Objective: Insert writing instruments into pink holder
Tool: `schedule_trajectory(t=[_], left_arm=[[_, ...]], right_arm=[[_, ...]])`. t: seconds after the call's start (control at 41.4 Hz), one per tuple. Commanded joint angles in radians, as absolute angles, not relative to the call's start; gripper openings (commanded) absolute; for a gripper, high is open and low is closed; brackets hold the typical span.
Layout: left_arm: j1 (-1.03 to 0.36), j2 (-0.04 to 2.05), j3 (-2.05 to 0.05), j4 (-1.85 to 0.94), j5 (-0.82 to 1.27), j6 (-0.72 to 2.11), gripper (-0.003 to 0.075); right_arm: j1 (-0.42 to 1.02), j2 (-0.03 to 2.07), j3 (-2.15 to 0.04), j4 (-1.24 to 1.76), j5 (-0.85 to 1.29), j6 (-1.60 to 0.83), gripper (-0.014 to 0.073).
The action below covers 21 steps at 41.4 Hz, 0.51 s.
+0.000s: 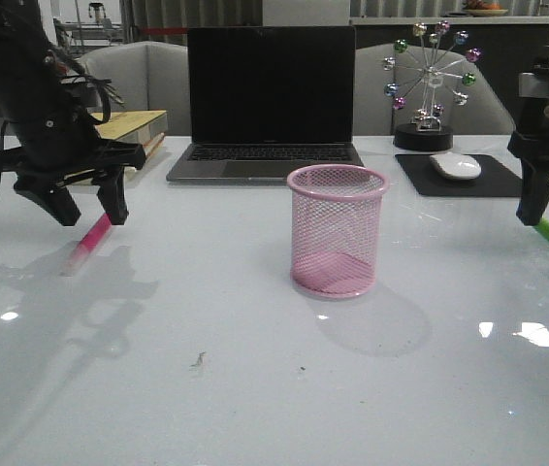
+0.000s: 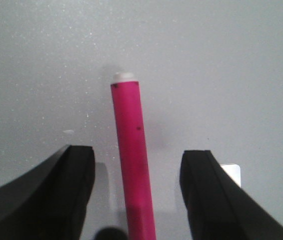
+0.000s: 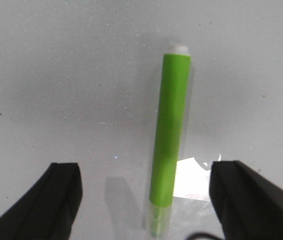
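Left end effector (image 2: 136, 195) spread, straddling pink marker (image 2: 131, 160); marker axis runs between fingers. Right end effector (image 3: 144, 200) spread, likewise over green marker (image 3: 170, 130). Holder (image 1: 337, 230) centre worktop.

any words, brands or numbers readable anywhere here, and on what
None can be read.
Pink marker: plain barrel with dark specks, no print showing.
Green marker: plain barrel, no print showing.
Pink mesh holder: no label.
Laptop: screen dark, key legends too small to read.
Book behind the left gripper: no legible text.
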<state>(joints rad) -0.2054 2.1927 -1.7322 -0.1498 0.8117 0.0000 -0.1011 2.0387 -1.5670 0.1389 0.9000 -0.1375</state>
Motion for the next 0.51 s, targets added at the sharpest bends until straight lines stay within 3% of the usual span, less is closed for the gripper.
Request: schedule_trajectory(t=[0.0, 0.483], left_arm=[[-0.202, 2.131, -1.765, -0.158, 0.785, -0.062, 0.0446], [-0.202, 2.131, -1.765, -0.118, 0.779, -0.060, 0.0446]], right_arm=[[-0.108, 1.981, -1.599, 0.149, 0.878, -0.151, 0.0623], [-0.108, 1.981, -1.599, 0.150, 0.874, -0.151, 0.0623]])
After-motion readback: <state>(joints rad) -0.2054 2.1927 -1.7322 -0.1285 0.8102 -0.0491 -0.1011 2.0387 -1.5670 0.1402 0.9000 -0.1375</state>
